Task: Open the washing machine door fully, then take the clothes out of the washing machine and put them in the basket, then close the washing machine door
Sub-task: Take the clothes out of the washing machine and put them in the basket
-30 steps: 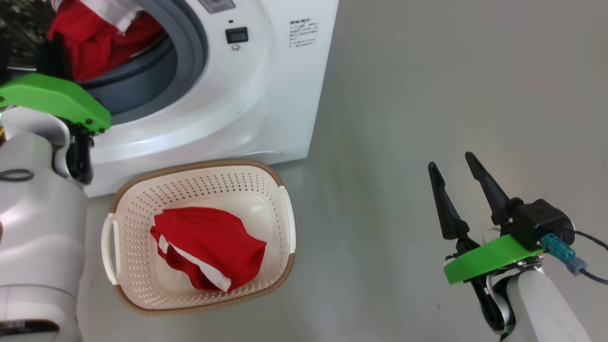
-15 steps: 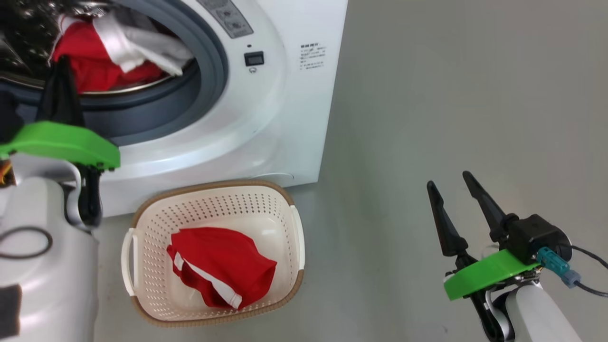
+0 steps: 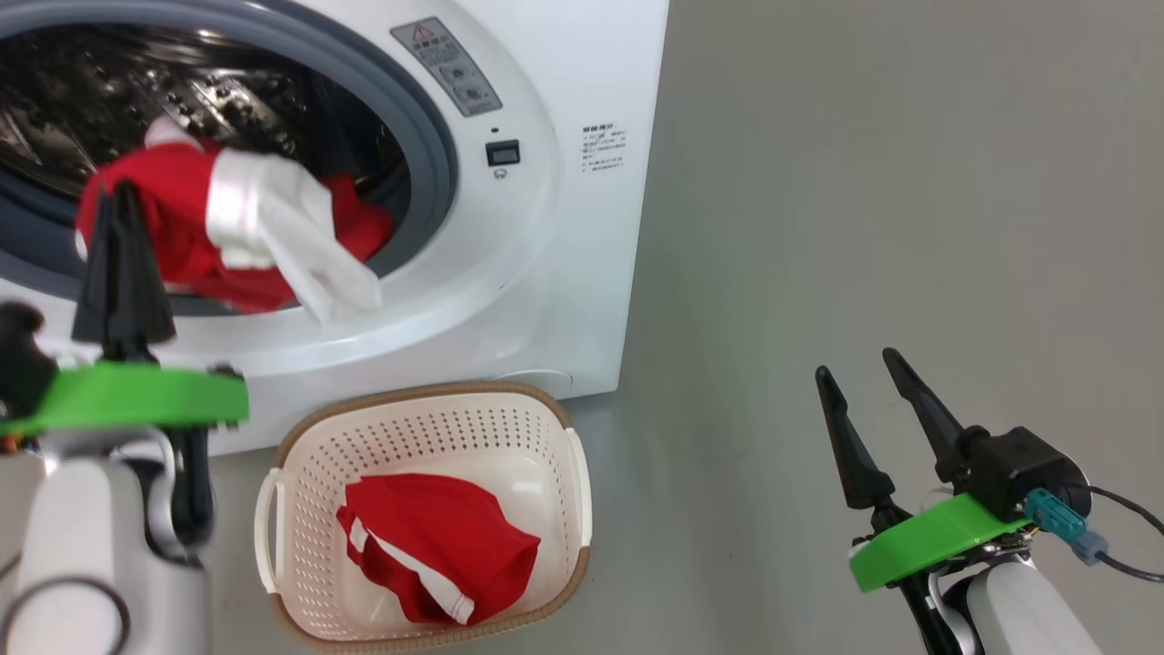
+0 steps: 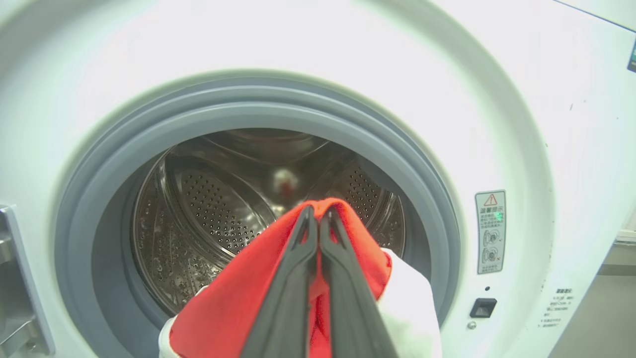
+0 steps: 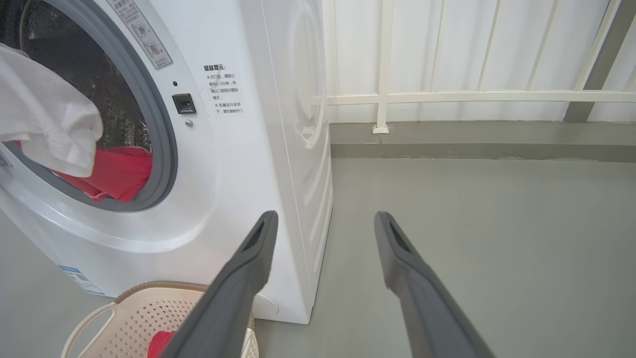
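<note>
Left fingers (image 3: 123, 273): pressed together on a fold of the red garment (image 3: 173, 214), tips pointing up toward the mouth of the washing machine (image 3: 564, 273). In the left wrist view the same fingers (image 4: 293, 293) stand closed, with red cloth (image 4: 228, 308) bunched on either side of them.
Right fingers (image 3: 850, 446): spread wide and holding nothing, over bare floor (image 3: 864, 182) well to the right of the machine. In the right wrist view (image 5: 248, 268) they point toward the machine's front corner.
Held garment: red with a white panel (image 3: 273, 227), lifted at the machine's opening. The white part hangs down across the lower edge of the opening and onto the white front.
Machine mouth: uncovered, framed by the grey rubber ring (image 3: 427, 118). The perforated steel drum (image 4: 208, 209) shows behind the cloth.
Basket (image 3: 427, 397): cream with a brown rim, on the floor just in front of the machine and below the opening. It lies between the two arms and well apart from the right fingers.
Second garment (image 3: 436, 546): red with white stripes, crumpled on the bottom of the basket and touching neither pair of fingers.
Background, right wrist view: a white railing (image 5: 447, 97) against a pale wall beyond the grey floor.
</note>
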Controlling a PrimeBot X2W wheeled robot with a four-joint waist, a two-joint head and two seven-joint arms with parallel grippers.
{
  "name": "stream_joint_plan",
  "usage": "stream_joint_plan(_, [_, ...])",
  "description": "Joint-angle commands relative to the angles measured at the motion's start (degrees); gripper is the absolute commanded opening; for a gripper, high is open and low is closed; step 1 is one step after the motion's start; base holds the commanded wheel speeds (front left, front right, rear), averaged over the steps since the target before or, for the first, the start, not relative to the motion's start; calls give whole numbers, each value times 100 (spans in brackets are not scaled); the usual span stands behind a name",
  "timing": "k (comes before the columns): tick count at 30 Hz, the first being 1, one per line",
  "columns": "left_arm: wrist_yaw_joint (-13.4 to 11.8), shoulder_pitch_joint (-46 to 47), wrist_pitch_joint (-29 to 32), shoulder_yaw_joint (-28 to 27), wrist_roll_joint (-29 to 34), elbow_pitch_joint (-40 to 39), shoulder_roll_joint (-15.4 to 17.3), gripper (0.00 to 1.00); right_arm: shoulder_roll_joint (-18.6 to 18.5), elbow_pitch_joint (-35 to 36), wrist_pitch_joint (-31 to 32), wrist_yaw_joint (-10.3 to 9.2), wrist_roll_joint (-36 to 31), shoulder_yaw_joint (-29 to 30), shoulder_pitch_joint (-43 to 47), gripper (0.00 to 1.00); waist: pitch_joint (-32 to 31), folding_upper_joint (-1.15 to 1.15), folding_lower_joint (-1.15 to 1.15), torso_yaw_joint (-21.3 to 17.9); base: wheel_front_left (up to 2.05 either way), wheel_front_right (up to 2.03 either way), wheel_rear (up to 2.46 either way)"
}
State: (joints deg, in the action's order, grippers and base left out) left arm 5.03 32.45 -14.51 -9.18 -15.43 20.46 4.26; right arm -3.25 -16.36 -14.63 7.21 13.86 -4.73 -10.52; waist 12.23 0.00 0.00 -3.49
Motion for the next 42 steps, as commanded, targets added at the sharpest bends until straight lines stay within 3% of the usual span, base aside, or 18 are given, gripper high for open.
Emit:
stream_joint_plan(1, [-22, -193, -49, -145, 94, -324, 147, 0, -14, 118, -37, 28, 85, -125, 92, 100, -84, 0, 0, 4, 0, 0, 0])
stream_joint_plan(13, [-406, -1579, 324, 425, 306, -2551, -71, 0, 20, 74, -37, 28, 211, -155, 156, 100, -222, 0, 0, 108, 0, 0, 0])
stream_joint_plan(18, [-577, -1903, 545, 580, 148, -2682, -103, 0, 27, 92, -37, 28, 245, -157, 125, 100, -103, 0, 0, 132, 0, 0, 0])
stream_joint_plan(24, [-589, -1959, 367, 602, -59, -2104, -110, 0, 31, 99, -37, 28, 245, -196, 51, 100, 85, 0, 0, 114, 0, 0, 0])
stream_joint_plan(33, [-450, -1540, 190, 702, -246, -398, -97, 0, 34, 106, -37, 28, 190, -177, -103, 100, 475, 0, 0, -27, 0, 0, 0])
stream_joint_plan(42, [-358, -768, 698, 704, -506, 1660, -33, 0, 36, 122, -37, 28, 242, -337, -312, 100, 919, 0, 0, -286, 0, 0, 0])
